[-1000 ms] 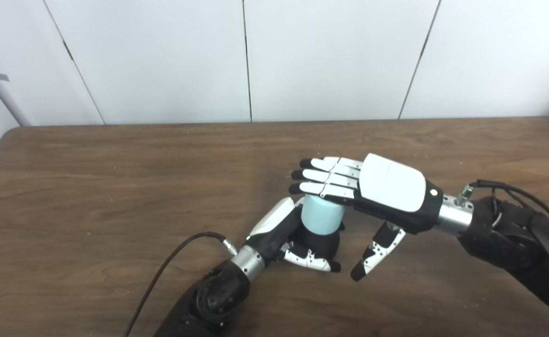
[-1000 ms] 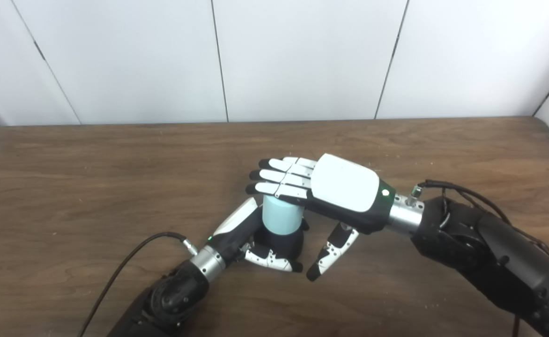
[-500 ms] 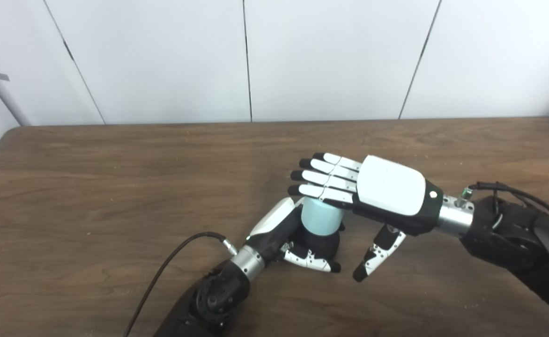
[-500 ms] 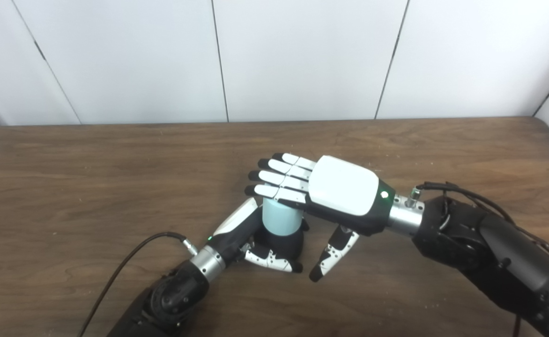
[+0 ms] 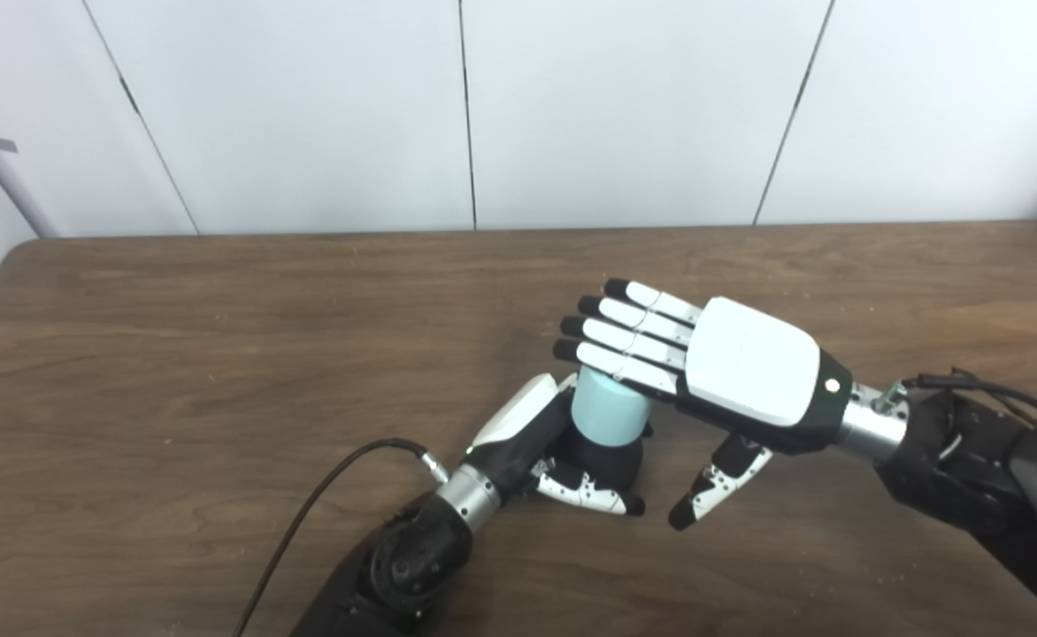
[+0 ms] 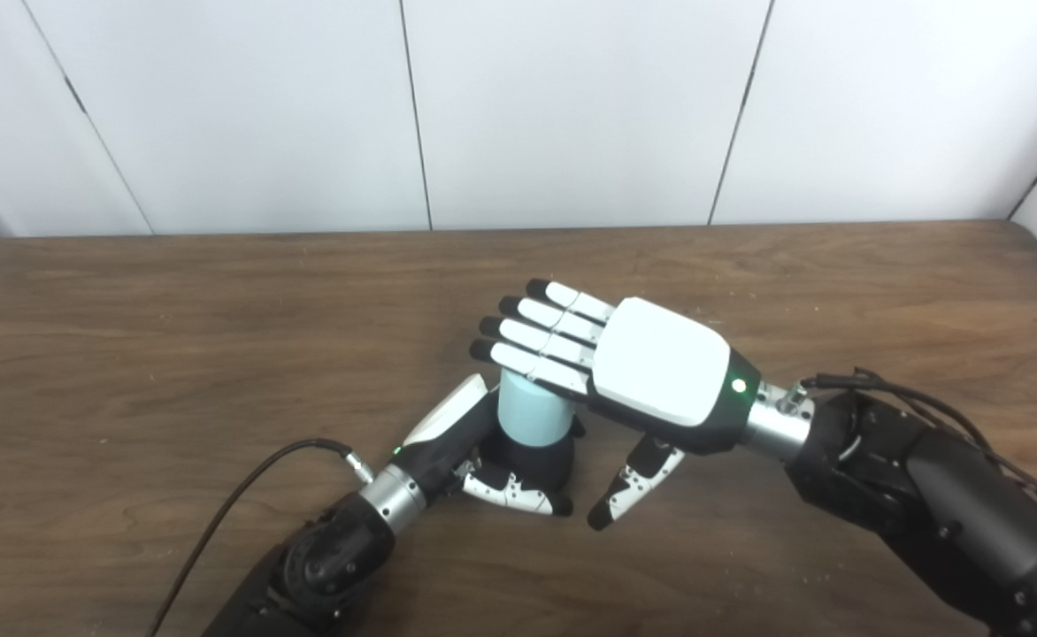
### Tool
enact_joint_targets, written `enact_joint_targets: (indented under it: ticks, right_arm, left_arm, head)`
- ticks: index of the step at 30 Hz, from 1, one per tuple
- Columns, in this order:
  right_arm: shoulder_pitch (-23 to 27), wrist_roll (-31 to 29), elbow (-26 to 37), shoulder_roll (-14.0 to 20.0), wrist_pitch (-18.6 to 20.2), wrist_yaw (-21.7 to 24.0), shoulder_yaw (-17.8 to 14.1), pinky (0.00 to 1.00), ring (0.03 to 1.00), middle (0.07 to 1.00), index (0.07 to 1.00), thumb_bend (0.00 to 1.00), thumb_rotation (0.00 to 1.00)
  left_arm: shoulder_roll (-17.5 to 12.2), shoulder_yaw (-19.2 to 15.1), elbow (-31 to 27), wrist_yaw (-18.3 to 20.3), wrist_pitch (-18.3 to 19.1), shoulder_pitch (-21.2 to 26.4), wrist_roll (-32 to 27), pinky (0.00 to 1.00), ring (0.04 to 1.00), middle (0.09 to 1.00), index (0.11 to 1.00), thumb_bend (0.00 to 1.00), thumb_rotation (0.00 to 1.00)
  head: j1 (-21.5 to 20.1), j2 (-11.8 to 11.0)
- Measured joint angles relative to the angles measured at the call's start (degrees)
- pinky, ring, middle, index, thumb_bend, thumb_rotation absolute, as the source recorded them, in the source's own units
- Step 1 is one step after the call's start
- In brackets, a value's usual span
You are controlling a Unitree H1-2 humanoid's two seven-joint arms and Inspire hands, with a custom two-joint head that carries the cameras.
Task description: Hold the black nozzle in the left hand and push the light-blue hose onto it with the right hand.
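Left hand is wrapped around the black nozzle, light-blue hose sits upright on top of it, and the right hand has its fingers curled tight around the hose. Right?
Not quite. The right hand is open, fingers straight and laid flat over the top of the light-blue hose, as the left eye view shows. The left hand does hold the black nozzle.

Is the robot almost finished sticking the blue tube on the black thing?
Done: the left hand is shut on the black nozzle, and the light-blue hose stands upright on it. In hand: the right hand lies flat and open over the hose's top. Left: whether the hose is fully seated cannot be seen.
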State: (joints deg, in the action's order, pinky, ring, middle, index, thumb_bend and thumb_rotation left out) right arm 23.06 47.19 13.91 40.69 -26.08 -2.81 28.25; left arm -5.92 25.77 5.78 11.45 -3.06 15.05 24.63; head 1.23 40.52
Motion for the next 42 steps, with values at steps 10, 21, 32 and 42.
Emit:
enact_joint_targets:
  ticks: [10,21,32,42]
  right_arm:
    - [-1.3,-11.3,0.5,-8.9,0.0,-1.7,-12.6,1.0,1.0,1.0,1.0,0.85,0.58]
    - [-9.1,-22.8,-2.2,-17.1,2.1,-2.6,-23.3,1.0,1.0,1.0,1.0,0.87,0.69]
    - [-20.5,-44.2,-5.0,-32.7,11.6,-1.1,-27.9,1.0,1.0,1.0,1.0,0.77,0.93]
    - [-20.2,-44.5,-12.2,-32.1,11.4,0.0,-30.2,1.0,1.0,1.0,1.0,0.79,1.0]
  left_arm:
    - [0.0,0.0,0.0,0.0,0.0,0.0,-0.1,1.0,0.944,0.838,0.484,0.52,0.08]
    - [-0.5,-0.2,0.0,-0.1,-0.2,-0.1,-0.1,1.0,0.944,0.838,0.484,0.52,0.08]
    - [-1.0,-0.1,-0.4,-0.1,-0.5,0.0,0.3,1.0,0.934,0.851,0.633,0.81,0.24]
    - [-6.1,1.0,-0.6,5.2,-4.5,2.0,-0.1,1.0,1.0,0.999,0.997,1.0,0.35]
  head:
    - [-0.1,0.1]
    - [0.1,-0.1]
    - [0.2,-0.5]
    - [1.1,-0.8]
